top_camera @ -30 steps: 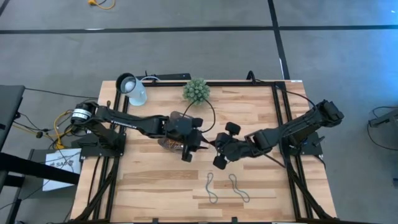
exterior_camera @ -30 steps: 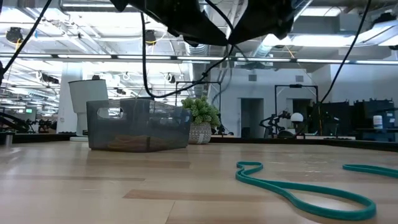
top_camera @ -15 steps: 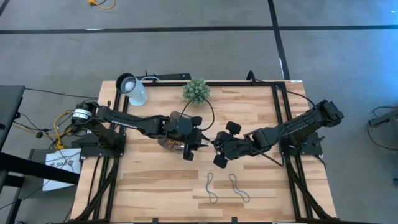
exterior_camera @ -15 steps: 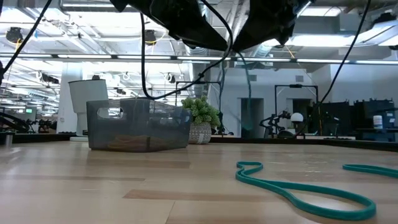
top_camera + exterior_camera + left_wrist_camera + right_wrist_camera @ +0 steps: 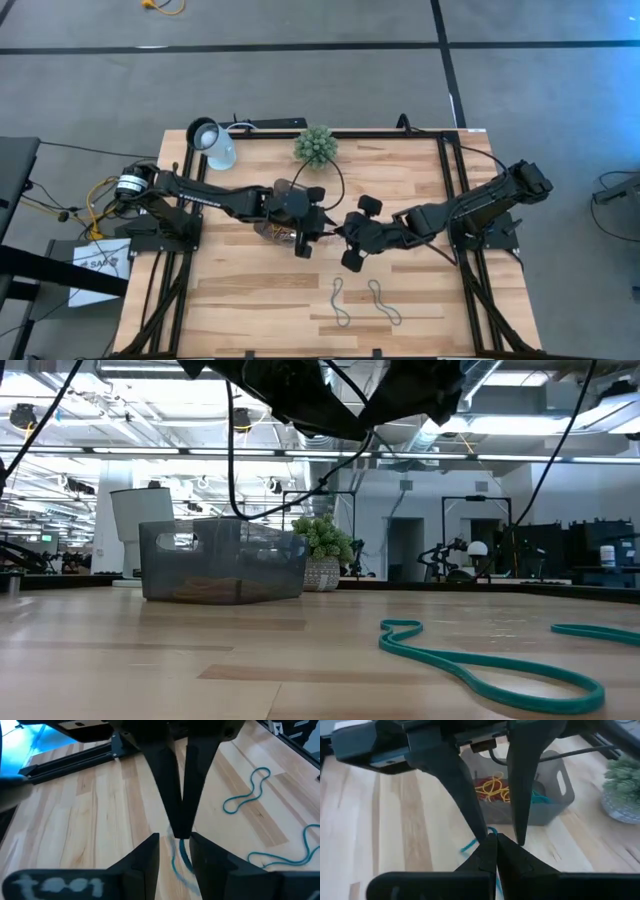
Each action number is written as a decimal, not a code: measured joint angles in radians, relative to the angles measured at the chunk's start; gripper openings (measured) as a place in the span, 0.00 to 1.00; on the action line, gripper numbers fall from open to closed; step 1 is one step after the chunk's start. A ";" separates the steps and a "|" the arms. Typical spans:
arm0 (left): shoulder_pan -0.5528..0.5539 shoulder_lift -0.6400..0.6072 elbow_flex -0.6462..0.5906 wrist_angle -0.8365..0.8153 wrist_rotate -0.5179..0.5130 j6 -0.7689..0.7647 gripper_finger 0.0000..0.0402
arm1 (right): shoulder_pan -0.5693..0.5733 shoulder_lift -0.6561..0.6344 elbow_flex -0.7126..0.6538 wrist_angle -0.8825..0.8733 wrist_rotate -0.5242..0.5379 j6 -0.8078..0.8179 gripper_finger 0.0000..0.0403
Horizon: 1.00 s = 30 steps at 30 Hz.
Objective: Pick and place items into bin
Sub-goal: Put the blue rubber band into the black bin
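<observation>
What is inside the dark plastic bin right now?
The bin holds a tangle of yellow and red loops and a teal one. The left gripper's fingers cover part of its inside.

Dark jointed arms (cabled), tapered black fingers [image 5: 170, 780]

from overhead you look straight down on the whole table [image 5: 250, 300] and both arms; the low camera sits at tabletop height and looks level across the wood into the room, close to a teal loop [image 5: 470, 665]. each wrist camera looks past its own fingers at close range toward the other arm; the right wrist and low views share the bin [image 5: 547, 795].
</observation>
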 joint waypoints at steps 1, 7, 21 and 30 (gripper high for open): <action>-0.001 0.000 0.000 0.000 -0.007 0.000 0.24 | -0.001 0.000 0.000 0.003 -0.005 -0.001 0.00; 0.000 0.000 0.000 0.000 -0.014 0.001 0.24 | -0.012 0.000 0.000 0.005 -0.001 -0.027 0.00; 0.000 0.006 0.000 -0.035 -0.075 0.068 0.02 | -0.024 0.000 0.000 0.004 -0.001 -0.043 0.00; -0.002 0.006 0.000 -0.087 -0.122 0.065 0.00 | -0.015 0.000 0.000 -0.067 -0.004 -0.011 0.00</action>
